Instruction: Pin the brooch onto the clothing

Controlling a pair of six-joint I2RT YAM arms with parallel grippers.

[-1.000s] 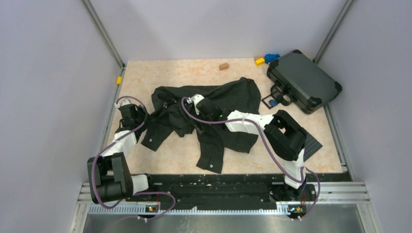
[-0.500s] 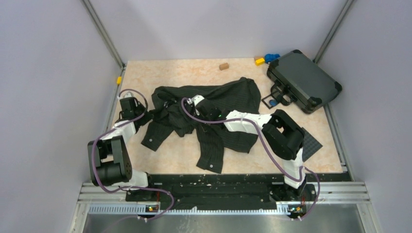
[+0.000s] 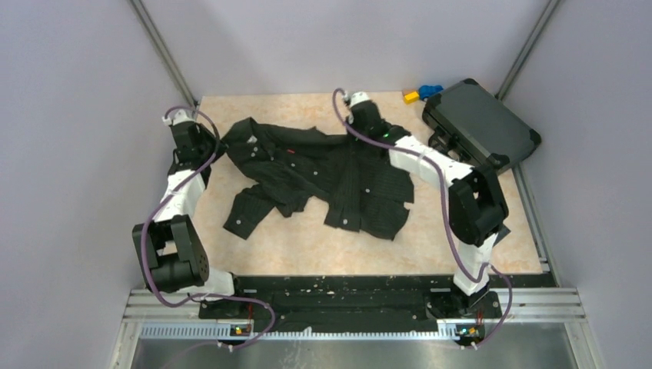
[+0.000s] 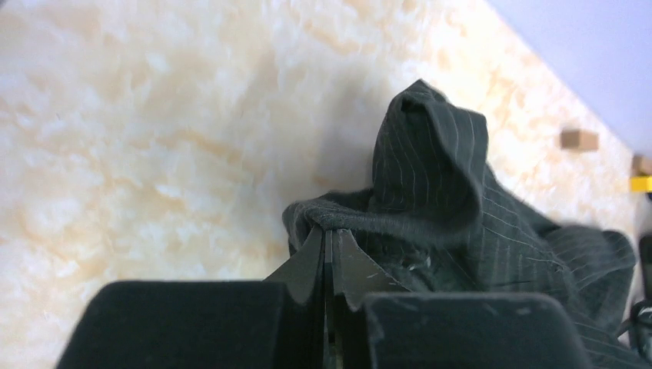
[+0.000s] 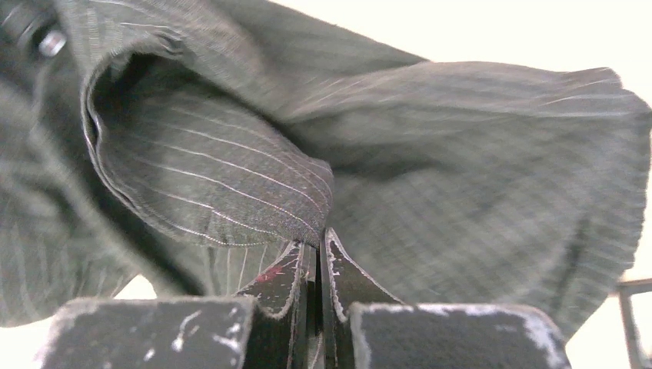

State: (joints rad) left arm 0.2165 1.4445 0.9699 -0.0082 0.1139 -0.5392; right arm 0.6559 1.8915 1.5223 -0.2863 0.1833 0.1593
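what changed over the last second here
The left gripper and right gripper each shut on a fold of the shirt and carried it toward the far edge, apart, spreading it flatter. The dark case and yellow block stayed put.

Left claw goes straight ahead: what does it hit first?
The shirt: the left claw is shut on its edge, and the cloth humps up right in front. Past it, likely table; depth unclear.
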